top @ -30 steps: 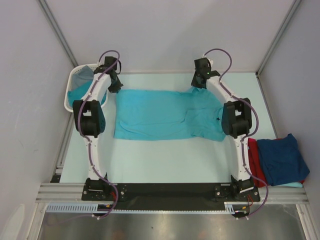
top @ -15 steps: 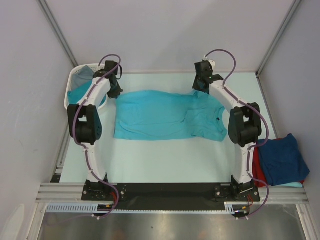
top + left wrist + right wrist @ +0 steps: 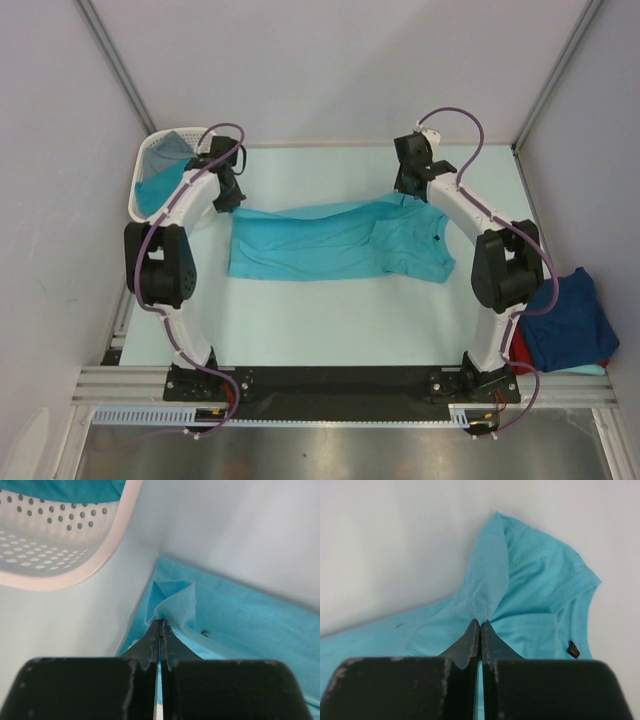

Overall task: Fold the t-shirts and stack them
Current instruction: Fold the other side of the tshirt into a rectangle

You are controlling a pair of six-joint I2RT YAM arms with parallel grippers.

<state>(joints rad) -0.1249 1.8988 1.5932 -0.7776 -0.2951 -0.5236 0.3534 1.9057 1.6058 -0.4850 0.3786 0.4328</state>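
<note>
Left gripper [image 3: 160, 624] and right gripper [image 3: 480, 621]: fingers pinched tight on far edge of teal t-shirt [image 3: 340, 245], spread on desk [image 3: 330, 320] right of white basket [image 3: 60, 545]. Within the last second that edge has lifted and drawn nearward; lengthwise fold likely begun.

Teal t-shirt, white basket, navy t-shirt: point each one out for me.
teal t-shirt [image 3: 320, 245], top view, middle of the body.
white basket [image 3: 150, 157], top view, left wall.
navy t-shirt [image 3: 575, 320], top view, its folded top.

open table [image 3: 330, 320] at near side, basket [image 3: 50, 550] just beside left gripper [image 3: 160, 625]
</note>
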